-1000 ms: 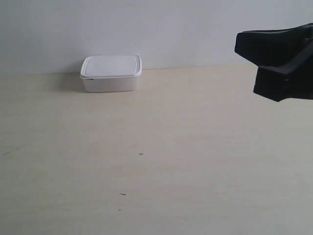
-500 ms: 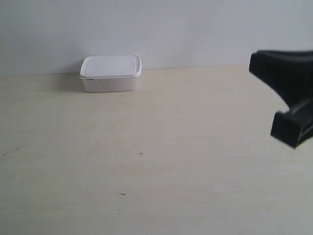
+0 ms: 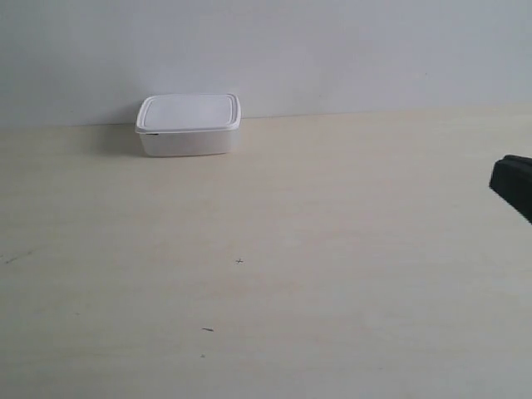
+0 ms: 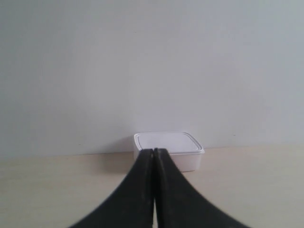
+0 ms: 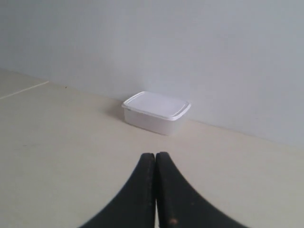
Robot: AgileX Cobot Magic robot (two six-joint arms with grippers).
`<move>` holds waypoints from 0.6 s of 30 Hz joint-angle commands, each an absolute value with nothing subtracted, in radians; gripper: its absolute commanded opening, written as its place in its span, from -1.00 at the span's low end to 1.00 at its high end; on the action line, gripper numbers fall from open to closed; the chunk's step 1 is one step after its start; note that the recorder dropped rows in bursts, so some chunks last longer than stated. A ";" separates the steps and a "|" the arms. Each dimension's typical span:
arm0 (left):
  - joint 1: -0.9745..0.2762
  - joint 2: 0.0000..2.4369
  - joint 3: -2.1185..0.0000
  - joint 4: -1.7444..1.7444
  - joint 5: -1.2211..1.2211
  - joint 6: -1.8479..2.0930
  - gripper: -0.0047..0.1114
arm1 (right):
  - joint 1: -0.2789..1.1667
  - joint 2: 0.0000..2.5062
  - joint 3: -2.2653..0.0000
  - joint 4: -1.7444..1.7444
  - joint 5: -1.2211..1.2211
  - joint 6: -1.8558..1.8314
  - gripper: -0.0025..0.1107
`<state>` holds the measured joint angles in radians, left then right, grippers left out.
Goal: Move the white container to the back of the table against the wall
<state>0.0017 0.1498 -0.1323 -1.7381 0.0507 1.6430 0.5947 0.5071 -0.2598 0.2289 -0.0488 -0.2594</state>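
Note:
The white container (image 3: 189,124) stands at the back of the table (image 3: 274,249), its rear edge close against the wall (image 3: 291,50). It also shows in the left wrist view as the white container (image 4: 183,149) and in the right wrist view as the white container (image 5: 156,112). My left gripper (image 4: 154,151) is shut and empty, well short of the box. My right gripper (image 5: 155,155) is shut and empty too, far from it. Only a black corner of the arm at the exterior view's right (image 3: 514,184) shows.
A few tiny dark marks (image 3: 239,262) dot the pale tabletop. In the right wrist view a thin seam (image 5: 23,90) crosses the surface far from the box.
The arm at the exterior view's right has dropped and pulled back rightward, almost out of frame. The white container has stayed put by the wall.

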 commanded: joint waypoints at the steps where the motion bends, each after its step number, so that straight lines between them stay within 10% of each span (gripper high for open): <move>1: 0.001 0.144 -0.128 -1.744 0.047 1.638 -0.92 | 0.466 0.425 -0.212 0.214 -0.060 -0.263 -0.96; 18: 0.001 0.144 -0.033 -1.420 0.042 1.641 -0.92 | 0.254 0.243 -0.038 0.211 -0.047 -0.263 -0.96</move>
